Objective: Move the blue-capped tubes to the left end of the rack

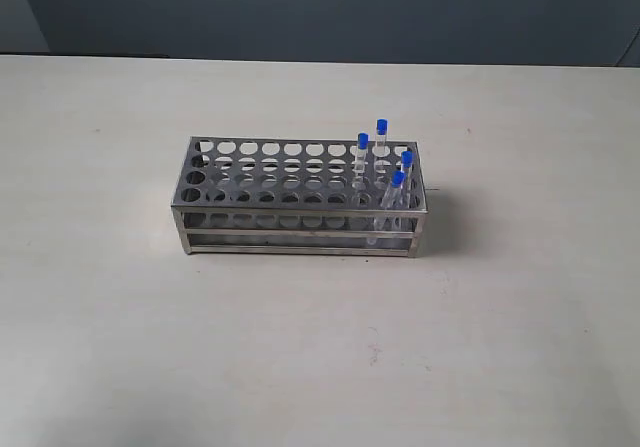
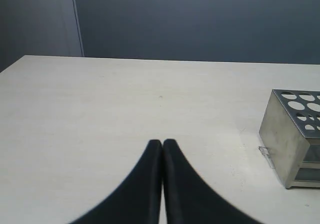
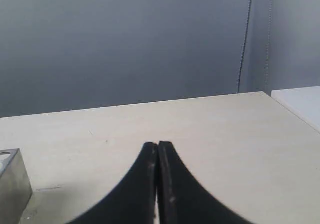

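- The rack [image 1: 300, 202] sits in the middle of the exterior view, on the pale table [image 1: 120, 347]. Its long side runs from left to right in the frame.
- The blue-capped tubes [image 1: 382, 142] all stand in holes at the right end of the rack, close together. Three look straight up. The front one leans a little.
- The holes at the left end of the rack look empty. That is where the tubes must go, so each one has to travel along the rack's long side, from right to left.
- The left gripper [image 2: 162, 143] is pressed together and holds nothing. It hangs over bare table, and one end of the rack [image 2: 287, 134] shows off to its side, well apart from it.
- The right gripper [image 3: 157, 145] is also pressed together and holds nothing. Only a corner of the rack [image 3: 12, 184] shows in its view.
- Neither wrist view shows the tubes, and the exterior view shows no arm.
- I think the right arm is nearer to the tubes, because they stand on its side of the rack. The left arm is nearer to the empty end.
- The gripper must spread before it can take a tube. The tubes stand close, so it could bump a neighbor.
- The table is flat and wide. A dark grey-blue wall [image 1: 320, 7] stands behind it.
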`<state>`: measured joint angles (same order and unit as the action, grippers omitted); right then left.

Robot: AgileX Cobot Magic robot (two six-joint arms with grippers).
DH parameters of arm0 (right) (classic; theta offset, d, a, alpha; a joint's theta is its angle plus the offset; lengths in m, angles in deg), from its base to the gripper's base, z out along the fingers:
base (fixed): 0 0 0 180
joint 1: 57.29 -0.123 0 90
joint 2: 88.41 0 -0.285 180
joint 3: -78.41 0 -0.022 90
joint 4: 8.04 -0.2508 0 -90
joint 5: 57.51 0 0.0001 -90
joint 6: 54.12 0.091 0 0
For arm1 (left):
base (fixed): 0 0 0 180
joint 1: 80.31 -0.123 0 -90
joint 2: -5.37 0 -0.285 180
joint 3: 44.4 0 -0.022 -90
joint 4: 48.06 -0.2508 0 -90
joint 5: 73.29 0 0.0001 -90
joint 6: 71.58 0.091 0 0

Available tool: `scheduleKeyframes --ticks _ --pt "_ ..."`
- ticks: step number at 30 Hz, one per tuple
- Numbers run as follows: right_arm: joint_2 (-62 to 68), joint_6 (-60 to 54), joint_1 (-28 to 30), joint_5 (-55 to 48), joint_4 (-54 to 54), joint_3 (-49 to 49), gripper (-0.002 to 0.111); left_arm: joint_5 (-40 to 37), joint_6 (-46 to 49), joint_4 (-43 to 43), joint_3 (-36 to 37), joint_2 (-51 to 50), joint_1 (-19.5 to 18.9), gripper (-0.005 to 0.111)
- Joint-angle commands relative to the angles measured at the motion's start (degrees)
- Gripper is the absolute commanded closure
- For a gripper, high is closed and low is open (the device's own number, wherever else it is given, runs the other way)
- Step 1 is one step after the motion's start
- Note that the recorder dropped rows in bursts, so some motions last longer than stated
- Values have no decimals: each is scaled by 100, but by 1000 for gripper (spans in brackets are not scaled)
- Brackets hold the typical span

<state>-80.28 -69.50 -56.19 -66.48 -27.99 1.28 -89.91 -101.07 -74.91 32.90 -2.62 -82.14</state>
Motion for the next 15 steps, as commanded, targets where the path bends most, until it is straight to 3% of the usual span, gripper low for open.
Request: scheduleKeyframes --ticks 1,5,8,15 --pt "-35 75 36 285 -115 -9 109 -3 -10 7 -8 20 22 106" --pt "-35 1108 36 589 -2253 -9 109 -3 -10 7 -8 20 22 106" --pt "-35 1259 36 647 -3551 -9 109 -3 -10 7 -8 20 22 106" --pt "-35 1259 36 829 -4528 -9 109 -3 -10 7 -8 20 22 106"
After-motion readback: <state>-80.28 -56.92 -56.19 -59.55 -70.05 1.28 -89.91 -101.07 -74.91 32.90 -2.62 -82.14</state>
